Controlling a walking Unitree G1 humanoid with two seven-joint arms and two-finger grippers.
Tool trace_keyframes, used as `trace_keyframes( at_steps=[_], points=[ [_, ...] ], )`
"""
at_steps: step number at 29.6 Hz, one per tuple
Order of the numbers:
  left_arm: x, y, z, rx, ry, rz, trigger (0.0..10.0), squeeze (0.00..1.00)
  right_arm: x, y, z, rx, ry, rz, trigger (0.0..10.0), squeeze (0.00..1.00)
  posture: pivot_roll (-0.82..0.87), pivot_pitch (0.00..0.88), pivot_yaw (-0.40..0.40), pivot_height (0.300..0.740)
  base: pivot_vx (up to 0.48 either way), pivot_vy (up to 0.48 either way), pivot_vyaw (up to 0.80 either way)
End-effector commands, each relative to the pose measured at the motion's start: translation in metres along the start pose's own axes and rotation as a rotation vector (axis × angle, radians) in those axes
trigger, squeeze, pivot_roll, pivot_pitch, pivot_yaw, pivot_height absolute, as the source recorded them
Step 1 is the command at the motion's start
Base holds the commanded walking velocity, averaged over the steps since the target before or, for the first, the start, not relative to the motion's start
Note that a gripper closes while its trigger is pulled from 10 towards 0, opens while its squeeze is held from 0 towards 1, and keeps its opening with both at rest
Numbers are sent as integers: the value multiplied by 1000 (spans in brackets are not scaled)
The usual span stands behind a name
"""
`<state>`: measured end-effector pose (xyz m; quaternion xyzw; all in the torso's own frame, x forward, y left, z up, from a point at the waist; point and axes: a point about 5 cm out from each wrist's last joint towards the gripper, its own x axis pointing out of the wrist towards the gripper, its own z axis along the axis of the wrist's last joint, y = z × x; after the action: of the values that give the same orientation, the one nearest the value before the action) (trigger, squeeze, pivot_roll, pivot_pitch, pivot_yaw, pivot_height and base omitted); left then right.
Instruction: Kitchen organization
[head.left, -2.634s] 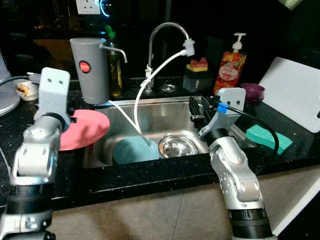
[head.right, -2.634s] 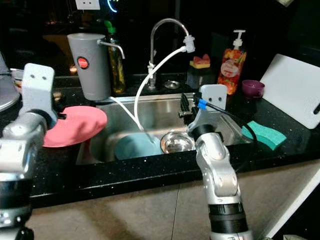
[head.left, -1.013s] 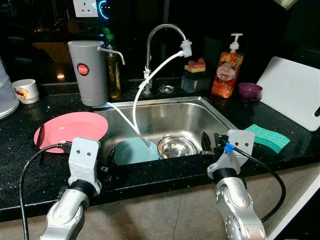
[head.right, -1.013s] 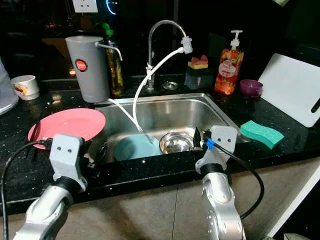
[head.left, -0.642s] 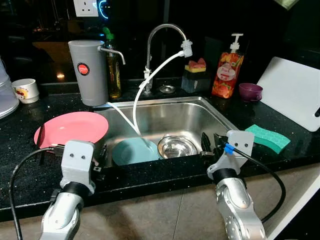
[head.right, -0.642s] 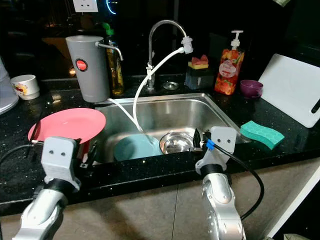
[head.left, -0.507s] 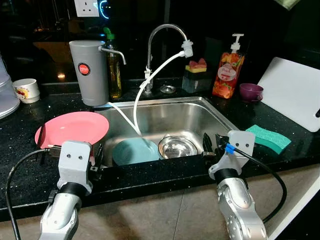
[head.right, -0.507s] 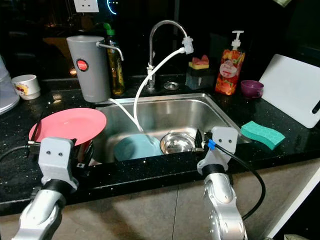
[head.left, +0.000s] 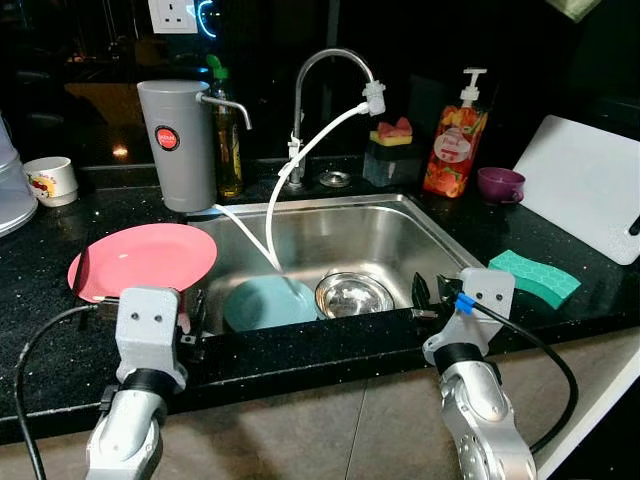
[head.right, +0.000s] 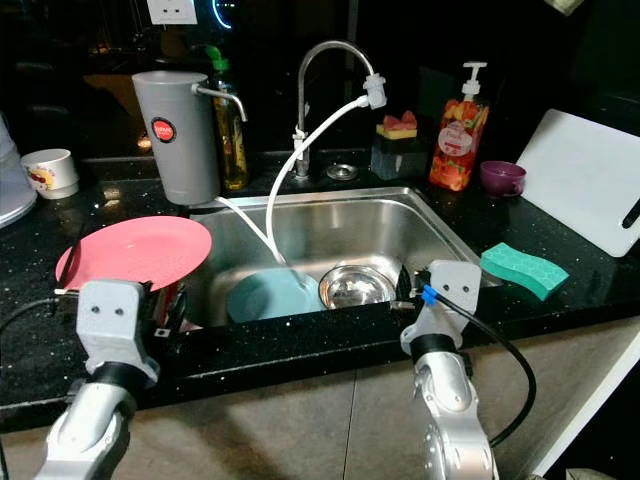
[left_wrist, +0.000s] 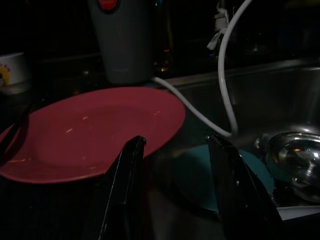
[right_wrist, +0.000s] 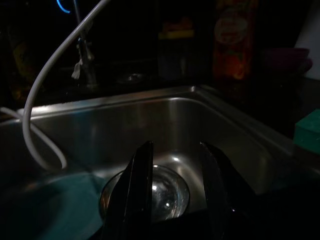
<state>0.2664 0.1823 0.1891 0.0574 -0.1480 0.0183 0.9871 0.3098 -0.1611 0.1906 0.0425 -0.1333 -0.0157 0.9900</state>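
The dark worktop (head.left: 60, 330) carries a pink plate (head.left: 142, 260) at the sink's (head.left: 340, 225) left edge. Left gripper (left_wrist: 175, 165) and right gripper (right_wrist: 172, 172) hover spread at its front edge; background is black.

Ahead of the left gripper (left_wrist: 172, 165), its fingers parted, the way into the sink (head.left: 400, 225) lies between the pink plate (head.left: 145, 260) overhanging the rim on its outer side and the white hose (head.left: 290, 180) drooping into the basin just beyond. Straight ahead of the right gripper (right_wrist: 172, 172), fingers apart, sits the steel bowl (head.left: 355, 293), with the teal plate (head.left: 268, 303) to its inner side. Bare sink floor lies beyond the bowl toward the faucet (head.left: 325, 70).
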Motion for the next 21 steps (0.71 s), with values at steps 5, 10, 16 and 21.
trace_keyframes(
  at_steps=[5, 10, 16, 21],
  points=[
    [0, -7, -4, -11, 15, -14, 10000, 0, 0, 0, -1, 7, -6, 0, 10000, 0, 133, 33, -50, 740, 0, 0, 0],
    [0, -5, -5, 2, 14, -15, 10000, 0, -1, 1, -2, 8, -3, 4, 10000, 0, 137, 35, -53, 740, 0, 0, 0],
    [5, -5, -3, 8, 3, -23, 10000, 0, 1, 0, -2, 11, -12, -4, 10000, 0, 139, 28, -40, 740, 0, 0, 0],
    [8, -6, -3, 7, -2, -30, 10000, 0, 1, 0, -1, 13, -15, -12, 10000, 0, 121, 30, -42, 740, 0, 0, 0]
  ],
)
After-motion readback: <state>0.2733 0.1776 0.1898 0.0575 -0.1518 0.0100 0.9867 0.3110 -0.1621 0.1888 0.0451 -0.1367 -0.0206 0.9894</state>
